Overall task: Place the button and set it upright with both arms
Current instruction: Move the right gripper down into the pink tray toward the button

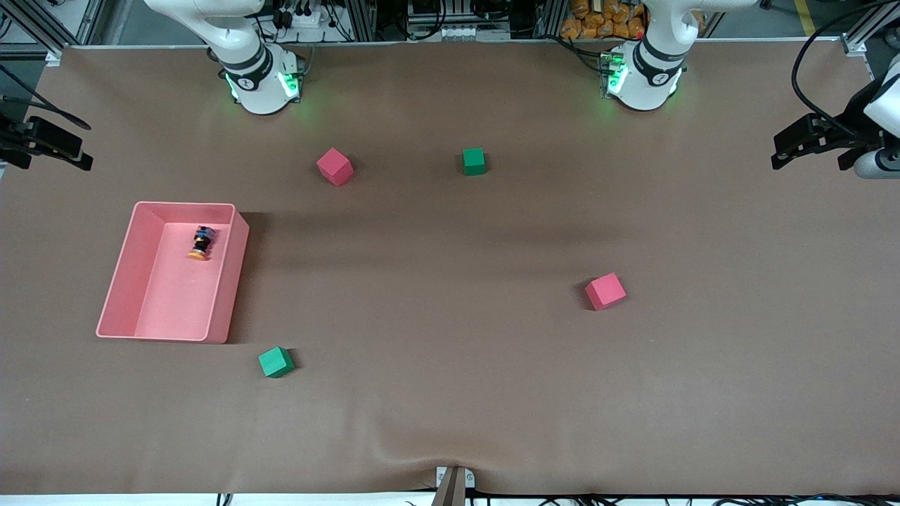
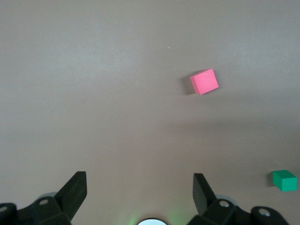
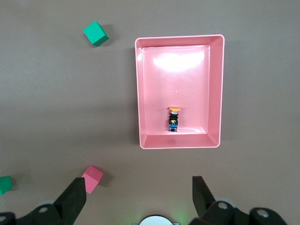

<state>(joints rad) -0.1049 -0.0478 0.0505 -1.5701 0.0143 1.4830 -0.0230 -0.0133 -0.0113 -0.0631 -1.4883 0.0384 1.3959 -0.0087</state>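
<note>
Nothing grasped yet. Button (image 1: 201, 243) lying on its side inside pink tray (image 1: 226, 282), toward the end of the tray farther from the front camera, orange cap pointing toward that camera, black body close to the tray's end wall; so needs lifting out before any uprighting. Tray toward the right arm's end of the surface (image 1: 450, 393), hence likely right arm's pick. Right gripper (image 3: 136, 199) hanging high over the surface beside the tray, fingers spread wide, empty, tray and button in full sight of its wrist camera; looks like a survey pose ahead of the descent. Left gripper (image 2: 138, 194) also spread wide and empty, high over bare surface, red cube (image 2: 204, 81) and green cube (image 2: 284, 180) in its wrist view; waiting, probably for a handover. Four foam cubes scattered about, all well apart from the tray except one green cube (image 1: 275, 362) near the tray's corner nearest the front camera; distractors, no contact needed.
</note>
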